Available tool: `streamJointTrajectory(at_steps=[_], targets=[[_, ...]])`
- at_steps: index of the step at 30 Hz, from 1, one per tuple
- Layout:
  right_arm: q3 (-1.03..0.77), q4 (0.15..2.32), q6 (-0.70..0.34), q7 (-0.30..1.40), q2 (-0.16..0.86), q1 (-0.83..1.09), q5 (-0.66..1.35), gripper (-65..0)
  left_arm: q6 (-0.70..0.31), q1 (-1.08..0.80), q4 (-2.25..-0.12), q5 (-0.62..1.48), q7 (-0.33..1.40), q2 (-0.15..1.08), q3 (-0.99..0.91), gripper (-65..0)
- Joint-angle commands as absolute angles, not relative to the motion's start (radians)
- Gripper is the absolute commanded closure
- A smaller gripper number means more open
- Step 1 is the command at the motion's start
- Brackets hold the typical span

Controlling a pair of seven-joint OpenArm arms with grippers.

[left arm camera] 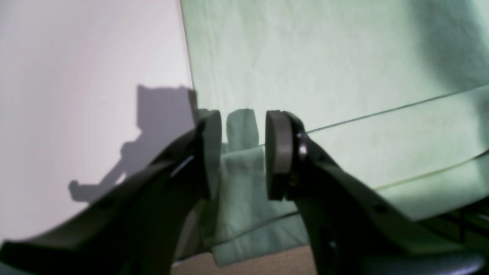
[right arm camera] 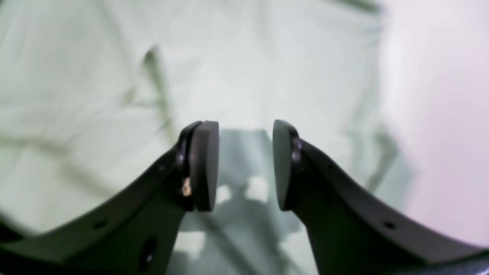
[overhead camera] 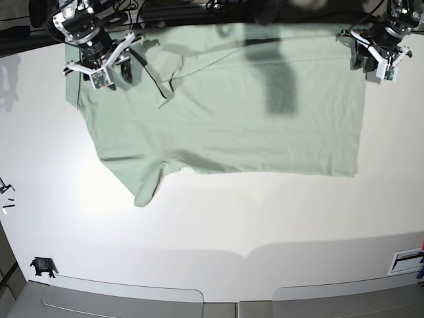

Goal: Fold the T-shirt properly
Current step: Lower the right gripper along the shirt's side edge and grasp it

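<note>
The pale mint-green T-shirt [overhead camera: 232,119] lies spread on the white table [overhead camera: 232,218], its far edge folded over onto itself and one short sleeve [overhead camera: 147,185] pointing toward the near side. My left gripper [overhead camera: 375,65] hovers over the shirt's far right corner. In the left wrist view its jaws [left arm camera: 243,152] stand open above layered cloth edges [left arm camera: 324,57], gripping nothing. My right gripper [overhead camera: 101,69] is over the far left shoulder area. The blurred right wrist view shows it open [right arm camera: 245,164] above the cloth [right arm camera: 95,76], nothing between the pads.
Dark cables and arm bases run along the table's far edge [overhead camera: 199,10]. A small black object [overhead camera: 43,266] sits near the front left corner, small bits [overhead camera: 5,189] lie at the left edge, and a white slotted part [overhead camera: 405,260] is at the front right.
</note>
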State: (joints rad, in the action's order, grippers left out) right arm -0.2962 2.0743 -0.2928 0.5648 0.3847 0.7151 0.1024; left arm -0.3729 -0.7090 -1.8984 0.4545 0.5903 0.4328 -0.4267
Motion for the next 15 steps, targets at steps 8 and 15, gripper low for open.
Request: streamJointTrajectory(at_steps=[8,15], targets=[[-0.303,2.067,-0.247,0.521,0.398,0.505,-0.031,-28.8,-0.373,-0.712,-1.915,0.461,0.545,0.446,-0.433,-19.2],[-0.303,1.929,-0.254,0.513,0.400,0.348,-0.027,-29.5,-0.373,-0.712,-1.915,0.461,0.549,0.446,-0.433,-19.2]])
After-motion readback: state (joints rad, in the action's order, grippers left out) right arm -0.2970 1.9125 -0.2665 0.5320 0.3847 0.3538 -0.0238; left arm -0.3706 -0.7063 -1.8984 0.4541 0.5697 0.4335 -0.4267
